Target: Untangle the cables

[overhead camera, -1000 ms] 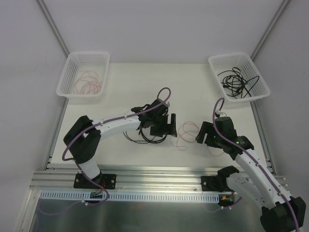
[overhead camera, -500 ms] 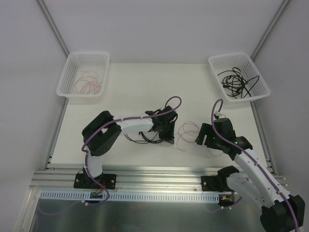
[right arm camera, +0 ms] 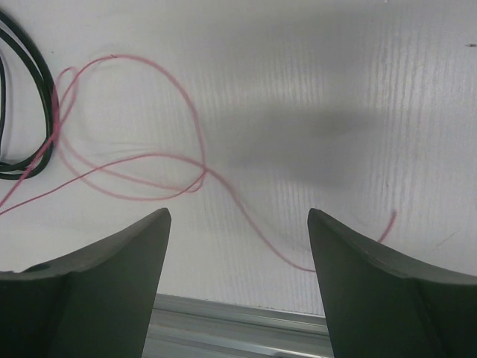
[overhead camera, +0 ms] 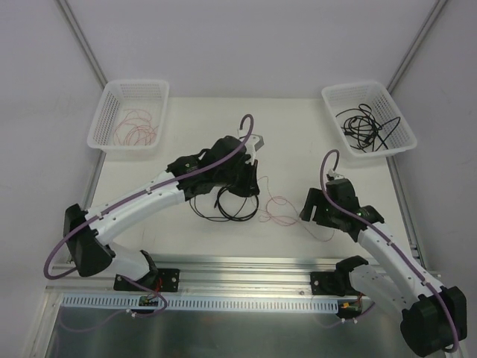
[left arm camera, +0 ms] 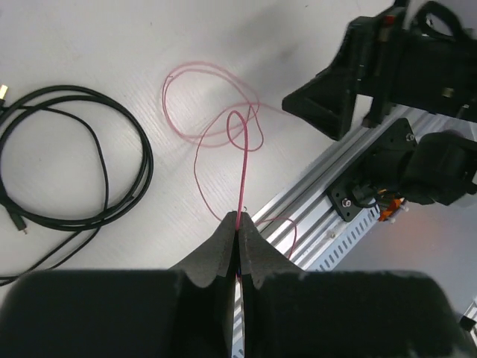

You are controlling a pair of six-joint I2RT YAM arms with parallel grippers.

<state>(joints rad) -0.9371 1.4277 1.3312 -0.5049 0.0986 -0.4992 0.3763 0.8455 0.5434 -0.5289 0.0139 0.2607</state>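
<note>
Saw left gripper [left arm camera: 239,224] pinched tight on the red wire [left arm camera: 244,160], mid-desk. Found right gripper [right arm camera: 238,218] spread wide, gripping nothing, hovering over that wire's loops toward the near edge. Spotted the black coil [left arm camera: 74,89] just beside them, possibly touching at one loop; couldn't resolve. Counted pink wires [overhead camera: 134,128] already in the far-left basket [overhead camera: 100,127], black cables [overhead camera: 365,123] in the far-right basket [overhead camera: 350,86]. Judged mostly done: two pieces left to separate and bin.
</note>
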